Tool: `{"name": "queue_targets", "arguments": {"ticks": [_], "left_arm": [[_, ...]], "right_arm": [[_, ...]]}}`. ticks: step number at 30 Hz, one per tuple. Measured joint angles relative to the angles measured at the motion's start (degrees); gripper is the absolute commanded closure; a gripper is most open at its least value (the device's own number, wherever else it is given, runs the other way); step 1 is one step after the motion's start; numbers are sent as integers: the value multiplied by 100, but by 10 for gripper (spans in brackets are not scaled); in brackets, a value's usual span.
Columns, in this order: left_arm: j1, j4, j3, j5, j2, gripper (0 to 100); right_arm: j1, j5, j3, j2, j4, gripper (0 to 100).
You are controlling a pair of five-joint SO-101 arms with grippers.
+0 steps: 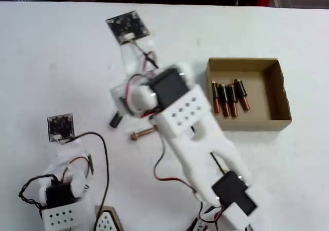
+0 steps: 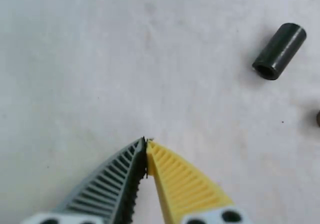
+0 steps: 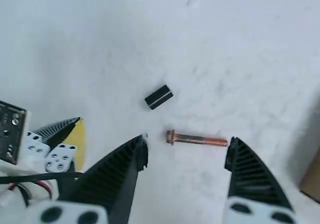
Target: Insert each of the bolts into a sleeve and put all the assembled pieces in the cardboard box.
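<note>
A copper bolt lies on the white table, with a short black sleeve just to its left. In the right wrist view my right gripper hangs open above the bolt, one finger at each end of it; the sleeve lies a little beyond. In the high view the right gripper shows just behind both parts. My left gripper is shut on nothing near the table's front edge, and the sleeve lies well away from it. The cardboard box at right holds several assembled pieces.
The right arm stretches from the front right across the table's middle, with loose cables beside it. The left gripper shows off to the side in the right wrist view. A box corner is close to the right gripper.
</note>
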Motion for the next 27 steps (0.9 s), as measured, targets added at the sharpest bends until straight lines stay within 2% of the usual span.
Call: {"name": "queue_targets", "arguments": {"ticks": [5, 14, 24, 27], "left_arm": [[0, 0, 0, 0, 0, 976], [0, 0, 0, 0, 0, 976], [0, 0, 0, 0, 0, 976], [0, 0, 0, 0, 0, 976]], "right_arm": [[-316, -967, 273, 308, -79, 762], [-369, -2646, 633, 1240, -1125, 764], [-396, -2796, 642, 1855, -2259, 765], [-378, -3059, 642, 1978, -2382, 765]]}}
